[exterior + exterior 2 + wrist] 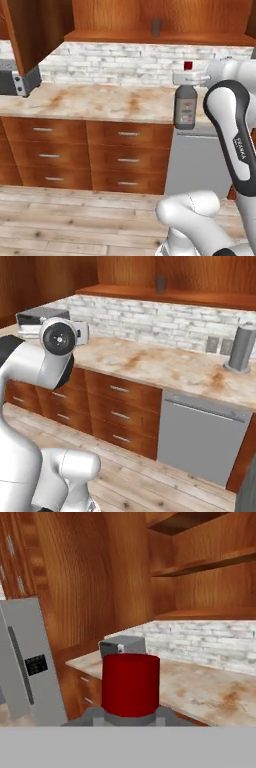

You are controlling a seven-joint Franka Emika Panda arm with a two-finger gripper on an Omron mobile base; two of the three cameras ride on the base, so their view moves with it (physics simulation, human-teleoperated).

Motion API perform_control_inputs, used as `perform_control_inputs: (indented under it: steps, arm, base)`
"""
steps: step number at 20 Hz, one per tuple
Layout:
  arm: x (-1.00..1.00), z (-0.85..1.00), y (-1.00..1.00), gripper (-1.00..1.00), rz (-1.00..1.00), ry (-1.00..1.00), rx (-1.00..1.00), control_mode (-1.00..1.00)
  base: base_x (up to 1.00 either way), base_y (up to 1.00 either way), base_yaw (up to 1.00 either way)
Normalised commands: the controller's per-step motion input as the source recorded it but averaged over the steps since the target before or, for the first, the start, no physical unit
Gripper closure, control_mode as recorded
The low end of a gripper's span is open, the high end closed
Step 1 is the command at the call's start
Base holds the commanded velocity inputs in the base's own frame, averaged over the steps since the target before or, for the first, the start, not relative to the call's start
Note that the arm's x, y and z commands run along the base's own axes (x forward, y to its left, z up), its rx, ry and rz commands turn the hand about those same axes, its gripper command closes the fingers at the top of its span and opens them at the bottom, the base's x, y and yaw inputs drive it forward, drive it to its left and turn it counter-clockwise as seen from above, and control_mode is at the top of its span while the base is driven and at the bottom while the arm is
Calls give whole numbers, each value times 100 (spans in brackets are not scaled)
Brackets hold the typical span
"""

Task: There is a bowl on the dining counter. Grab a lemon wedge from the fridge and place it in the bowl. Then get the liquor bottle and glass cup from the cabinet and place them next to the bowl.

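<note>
Aloft, fingers round liquor bottle neck, arm bent.

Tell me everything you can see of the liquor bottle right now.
The liquor bottle is grey opaque glass with a pale label and a red cap. It hangs upright, clear of the counter, in front of its right end. The gripper clamps its neck just under the cap. Nothing else touches it.

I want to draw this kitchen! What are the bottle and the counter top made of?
The bottle looks like opaque grey glass, maybe plastic, because nothing shows through its body; it has a label and a shiny red cap. The counter top looks like polished stone: pale beige with rusty brown blotches, like marble or granite.
</note>
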Motion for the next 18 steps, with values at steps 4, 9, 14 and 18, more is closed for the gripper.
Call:
perform_control_inputs:
  steps: [4,9,14,18]
  arm:
    - [0,0,0,100,0,0,0,100]
    - [0,0,0,100,0,0,0,100]
    - [0,0,0,100,0,0,0,100]
    - [0,0,0,100,0,0,0,100]
  base:
    - [-84,42,43]
    - [-84,11,45]
    - [-91,3,46]
    - [-99,9,42]
